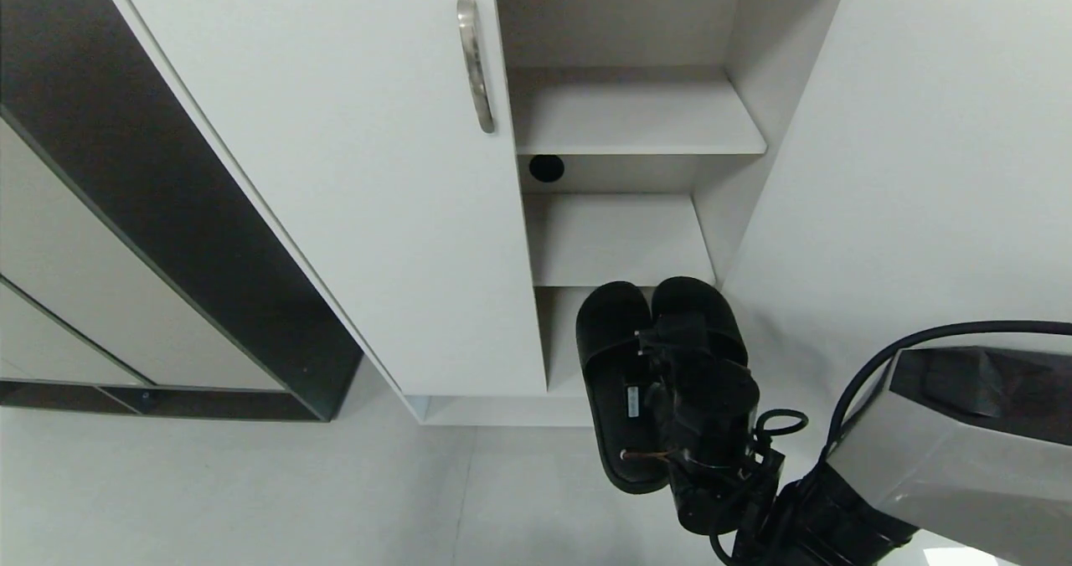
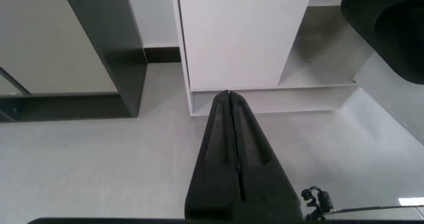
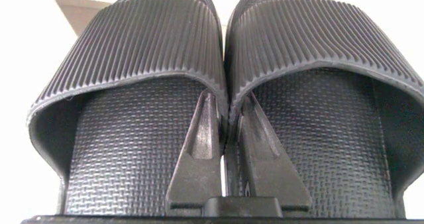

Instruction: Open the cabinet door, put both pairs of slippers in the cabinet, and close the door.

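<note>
A pair of black slippers (image 1: 624,357) hangs side by side in front of the white cabinet's lowest compartment (image 1: 563,340), toes towards the cabinet. My right gripper (image 1: 662,340) is shut on them, pinching their two inner edges together between its fingers (image 3: 199,151). The ribbed straps (image 3: 146,52) fill the right wrist view. The cabinet's right door (image 1: 921,172) stands swung open, and two bare shelves (image 1: 636,118) show inside. My left gripper (image 2: 229,95) is shut with nothing in it, low over the floor before the cabinet, with the slippers (image 2: 391,25) off to one side.
The cabinet's left door (image 1: 335,172) is closed and has a metal handle (image 1: 475,62). A round dark hole (image 1: 546,167) sits in the back wall between the shelves. A dark-framed panel (image 1: 167,214) stands left of the cabinet. Pale floor (image 1: 251,491) lies open in front.
</note>
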